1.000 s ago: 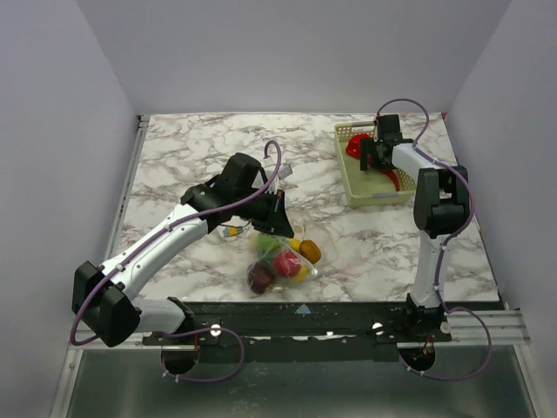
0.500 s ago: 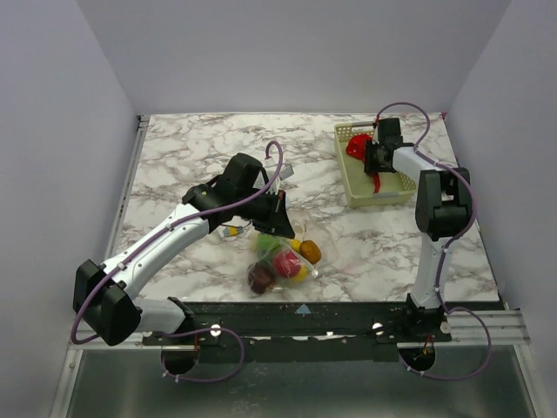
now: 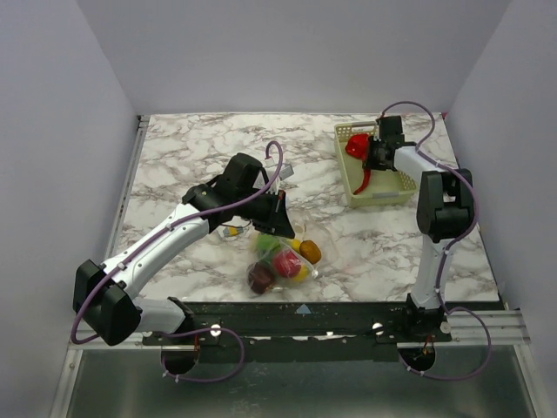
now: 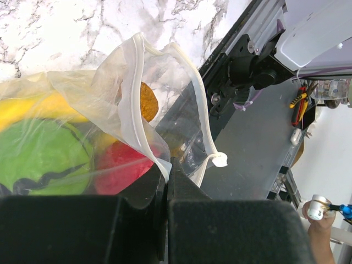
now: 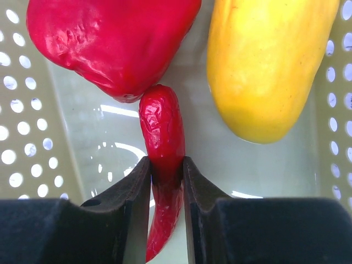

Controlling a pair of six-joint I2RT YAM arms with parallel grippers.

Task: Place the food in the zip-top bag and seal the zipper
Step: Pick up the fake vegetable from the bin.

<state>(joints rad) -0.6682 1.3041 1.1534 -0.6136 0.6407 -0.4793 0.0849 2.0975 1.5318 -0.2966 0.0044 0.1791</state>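
We see the right end effector (image 5: 165, 171) clenched on a slim glossy red toy chilli (image 5: 162, 126). Its two black fingers (image 5: 132, 209) press the chilli's sides about midway, and the pointed tip shows between them, nearer the wrist. Just beyond the fingers, a glossy red toy bell pepper (image 5: 110, 38) touches the chilli's far end. To the right of that, apart from the chilli, lies a long yellow toy vegetable (image 5: 269, 60). The holed walls of a pale green perforated plastic basket (image 5: 22, 137) rise on either side of the fingers. From above, the chilli shows as a red sliver at the end effector, within the basket's outline, at the far right of the white marble-patterned bench (image 3: 191, 148).

The left end effector (image 4: 168, 184) is clenched as well, pinching one lip of the clear crinkly plastic zip-top bag (image 4: 170, 82) at its mouth. The white press-seal zipper strip (image 4: 136, 104) runs away from the pinch in two separate bands, so the mouth gapes open. The right-hand band ends in a small white tab (image 4: 220, 160) just right of the fingers. Left of the fingers, through the film, we make out:
- a green toy melon with dark wavy stripes (image 4: 44, 159)
- a round red fruit (image 4: 124, 165)
- a yellow piece (image 4: 49, 107)
- an orange-brown piece (image 4: 146, 102) behind the zipper

Overhead, the bag lies just on the near side of this end effector, close to the bench's near edge. A dark maroon fruit (image 3: 259, 277) sits at its nearest corner.
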